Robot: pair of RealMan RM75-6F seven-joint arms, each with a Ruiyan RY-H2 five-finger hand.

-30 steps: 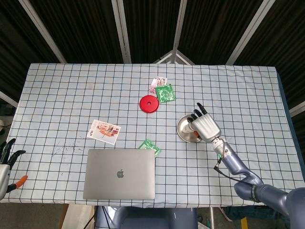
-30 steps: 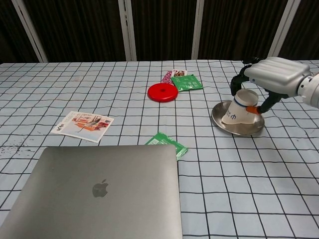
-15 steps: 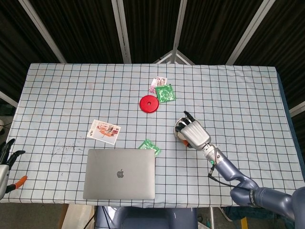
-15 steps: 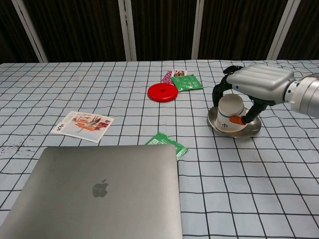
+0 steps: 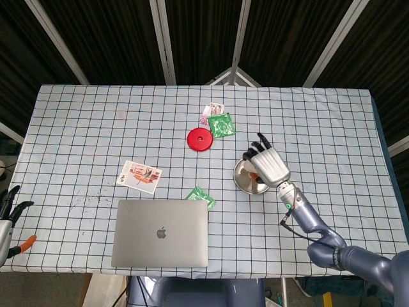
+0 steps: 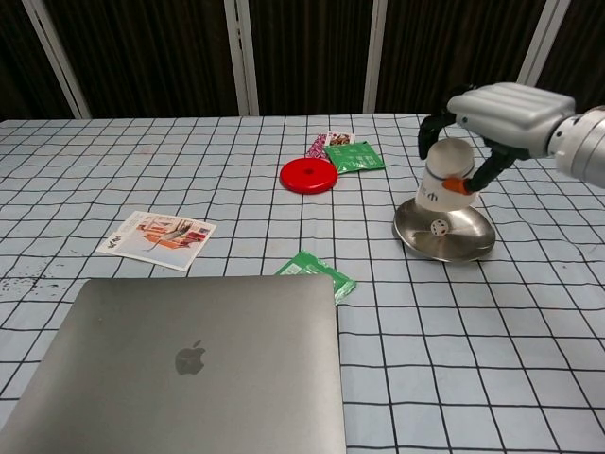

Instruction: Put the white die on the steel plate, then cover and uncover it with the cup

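Cup (image 6: pixel 444 183) grasped upside down by right robot hand (image 6: pixel 501 112), above steel plate (image 6: pixel 460 241)

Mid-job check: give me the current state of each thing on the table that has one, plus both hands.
cup: upside down, lifted above the plate, held by right hand
white die: uncovered, lying on the plate
steel plate: on the table, lying flat
laptop: closed
right hand: holds the cup
left hand: at the table's edge, fingers apart, holding nothing
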